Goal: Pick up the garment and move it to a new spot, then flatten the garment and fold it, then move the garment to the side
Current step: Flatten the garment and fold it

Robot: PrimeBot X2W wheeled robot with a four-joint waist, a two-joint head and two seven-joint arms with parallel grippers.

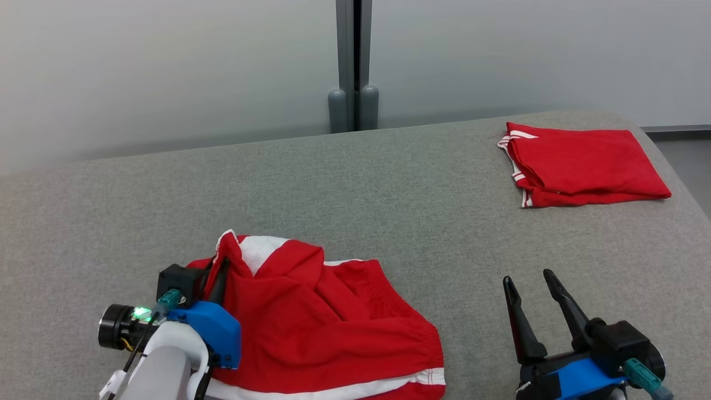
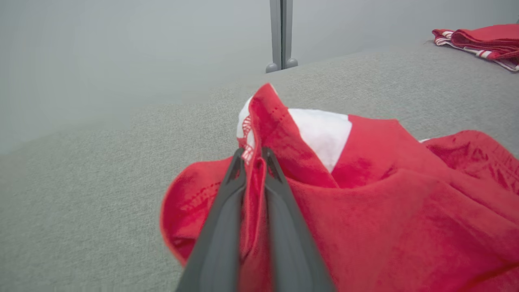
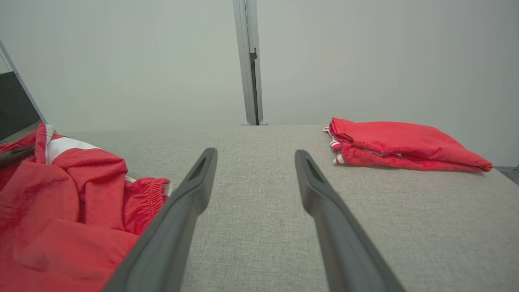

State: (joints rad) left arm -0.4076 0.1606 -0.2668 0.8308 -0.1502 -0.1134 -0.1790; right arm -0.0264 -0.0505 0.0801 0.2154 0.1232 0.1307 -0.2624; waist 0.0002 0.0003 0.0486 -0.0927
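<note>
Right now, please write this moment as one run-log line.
left pincer: shut on red shorts | right pincer: open, empty | folded red garment: far right

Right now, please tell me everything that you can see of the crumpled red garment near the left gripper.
The red garment is thin, soft-looking cloth with white bands along its edges and a gathered elastic hem. It lies crumpled, not folded, on the grey cloth-covered table, at the near left. One corner is raised into a peak, because the left gripper is shut on a fold of it. The right gripper is open and apart from it.
</note>
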